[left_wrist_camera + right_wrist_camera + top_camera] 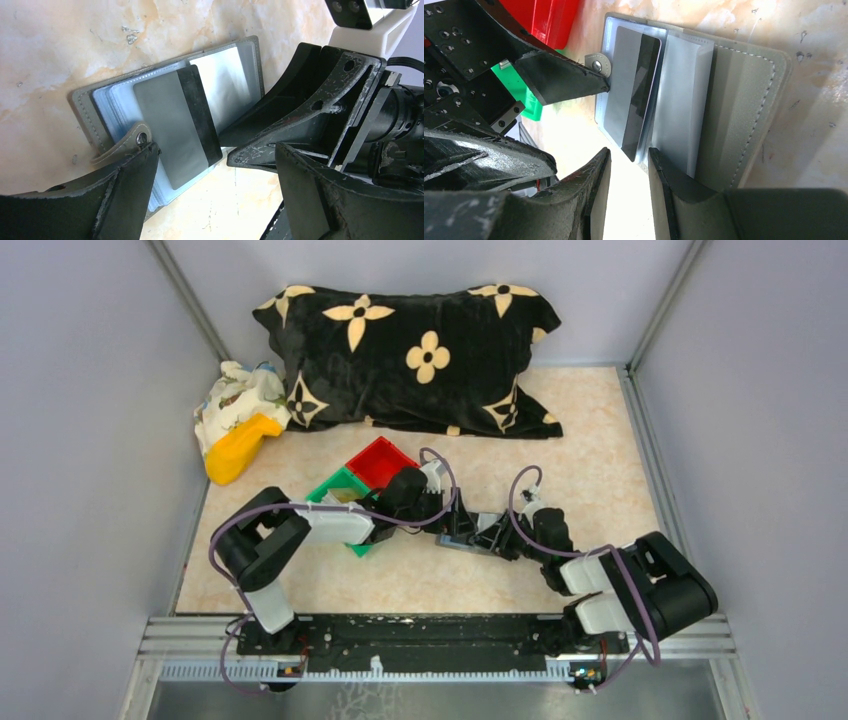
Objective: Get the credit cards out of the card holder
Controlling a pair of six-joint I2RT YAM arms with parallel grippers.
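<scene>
The card holder (82, 107) lies open and flat on the table, grey cover down and clear sleeves up; from above it shows as a dark patch (468, 536) between the two grippers. A grey credit card (170, 130) with a black stripe lies askew on the sleeves, also seen in the right wrist view (626, 90). My left gripper (215, 160) stands wide open over the holder's edge, one finger (125, 190) beside the snap tab (125, 142). My right gripper (629, 155) is open with only table in the gap; one finger (669, 185) rests on the sleeves.
A red bin (383, 460) and a green bin (335, 490) stand just behind the left gripper. Along the back wall lies a black flowered pillow (420, 355), with a yellow object (238, 450) and a crumpled cloth (235, 395) at the back left. Walls close in both sides.
</scene>
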